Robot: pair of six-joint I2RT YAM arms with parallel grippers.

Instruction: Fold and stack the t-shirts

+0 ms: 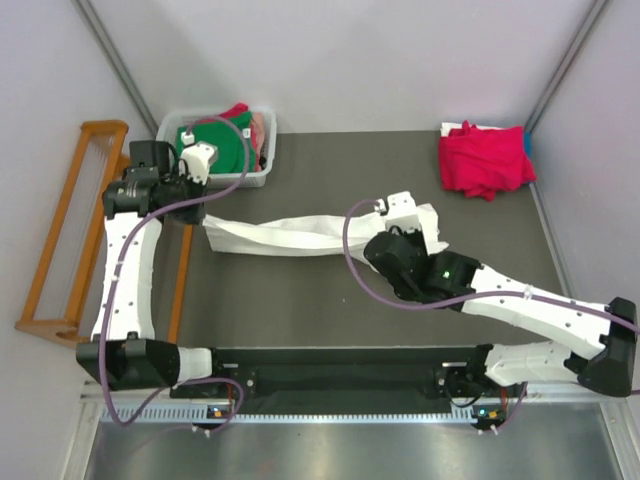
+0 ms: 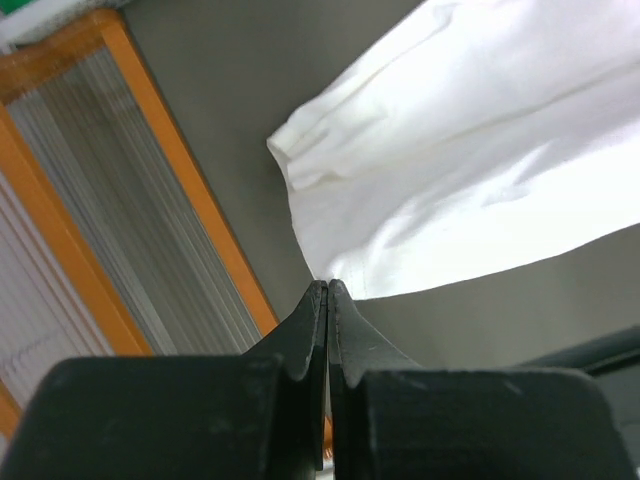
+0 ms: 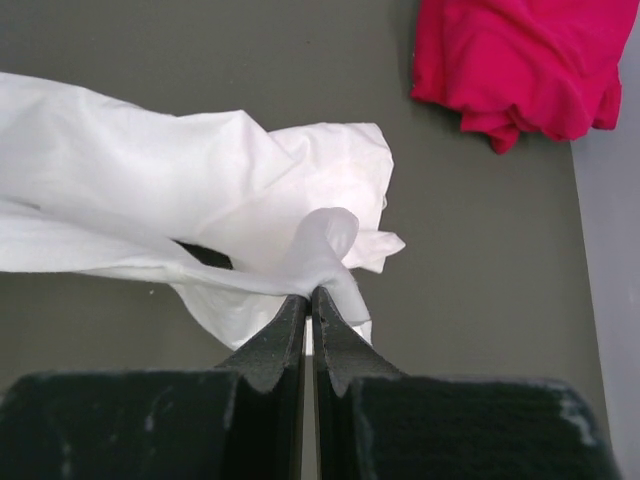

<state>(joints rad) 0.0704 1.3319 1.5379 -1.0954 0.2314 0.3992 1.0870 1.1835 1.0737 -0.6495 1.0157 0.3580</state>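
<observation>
A white t-shirt (image 1: 285, 235) is pulled into a long band across the dark table between my two grippers. My left gripper (image 2: 328, 287) is shut, its tips pinching the shirt's left corner (image 2: 450, 170) next to the orange rack. At the band's right end, my right gripper (image 3: 309, 293) is shut on a bunched fold of the same shirt (image 3: 200, 190). A pile of crimson t-shirts (image 1: 485, 160) lies at the back right, also seen in the right wrist view (image 3: 520, 60). A bright green t-shirt (image 1: 225, 145) and a red one (image 1: 240, 110) lie in the basket.
The white slatted basket (image 1: 262, 165) stands at the back left. The orange wooden rack (image 1: 60, 240) runs along the table's left edge, close to my left arm. Grey walls close in the back and both sides.
</observation>
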